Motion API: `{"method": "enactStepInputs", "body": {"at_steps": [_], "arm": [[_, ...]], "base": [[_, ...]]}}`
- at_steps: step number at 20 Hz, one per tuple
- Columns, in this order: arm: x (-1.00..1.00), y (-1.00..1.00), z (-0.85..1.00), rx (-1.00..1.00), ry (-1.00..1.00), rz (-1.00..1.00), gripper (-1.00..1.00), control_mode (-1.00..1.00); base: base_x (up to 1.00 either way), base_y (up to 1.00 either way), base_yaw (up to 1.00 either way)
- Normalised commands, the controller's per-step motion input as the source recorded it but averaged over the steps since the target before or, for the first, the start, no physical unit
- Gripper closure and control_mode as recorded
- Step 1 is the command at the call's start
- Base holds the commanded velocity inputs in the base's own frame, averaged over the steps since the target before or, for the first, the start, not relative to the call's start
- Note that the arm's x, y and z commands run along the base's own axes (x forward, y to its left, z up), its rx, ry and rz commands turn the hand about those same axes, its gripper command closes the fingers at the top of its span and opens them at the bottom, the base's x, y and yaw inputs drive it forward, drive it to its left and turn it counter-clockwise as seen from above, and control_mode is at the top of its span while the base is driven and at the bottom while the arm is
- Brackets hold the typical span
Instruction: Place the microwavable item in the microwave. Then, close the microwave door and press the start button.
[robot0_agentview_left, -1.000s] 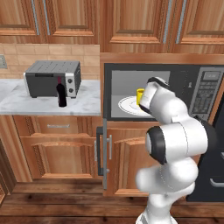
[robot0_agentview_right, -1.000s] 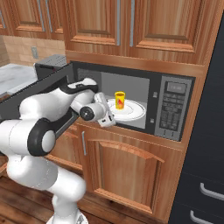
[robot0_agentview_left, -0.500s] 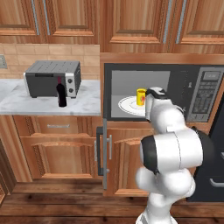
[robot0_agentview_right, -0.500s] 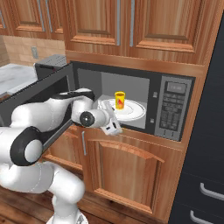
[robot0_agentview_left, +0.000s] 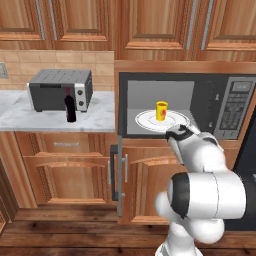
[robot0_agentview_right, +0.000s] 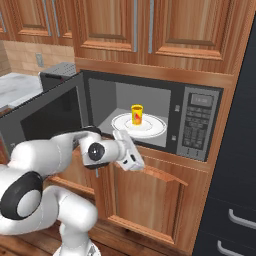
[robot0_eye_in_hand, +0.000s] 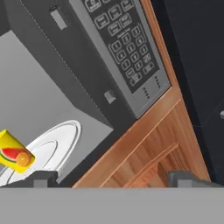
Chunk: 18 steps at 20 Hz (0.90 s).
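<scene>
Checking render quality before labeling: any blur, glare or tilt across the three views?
Left base view: flat even light, no glare, yellow mug slightly soft. Right base view: microwave door window dark, no reflections. Hand view: rolled, so the keypad runs diagonally; mug cut by the left edge.

Wine bottle (robot0_agentview_left: 70, 108) fronts toaster oven (robot0_agentview_left: 60, 89)

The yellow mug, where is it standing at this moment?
The yellow mug stands upright on the white round plate inside the open microwave, left of the keypad panel.
</scene>
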Motion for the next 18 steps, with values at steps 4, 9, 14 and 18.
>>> {"method": "enactStepInputs", "body": {"at_steps": [4, 9, 14, 18], "arm": [[-0.21, -0.07, 1.0, 0.0, 0.38, 0.01, -1.0, -1.0], [-0.09, -0.01, 1.0, 0.02, 0.46, 0.01, -1.0, -1.0], [0.0, 0.0, 1.0, 0.0, 0.48, 0.03, -1.0, -1.0], [0.0, -0.03, 1.0, 0.0, 0.4, 0.01, -1.0, -1.0]], "base": [[0.0, 0.0, 0.0], [0.0, 0.0, 0.0], [0.0, 0.0, 0.0], [0.0, 0.0, 0.0]]}}
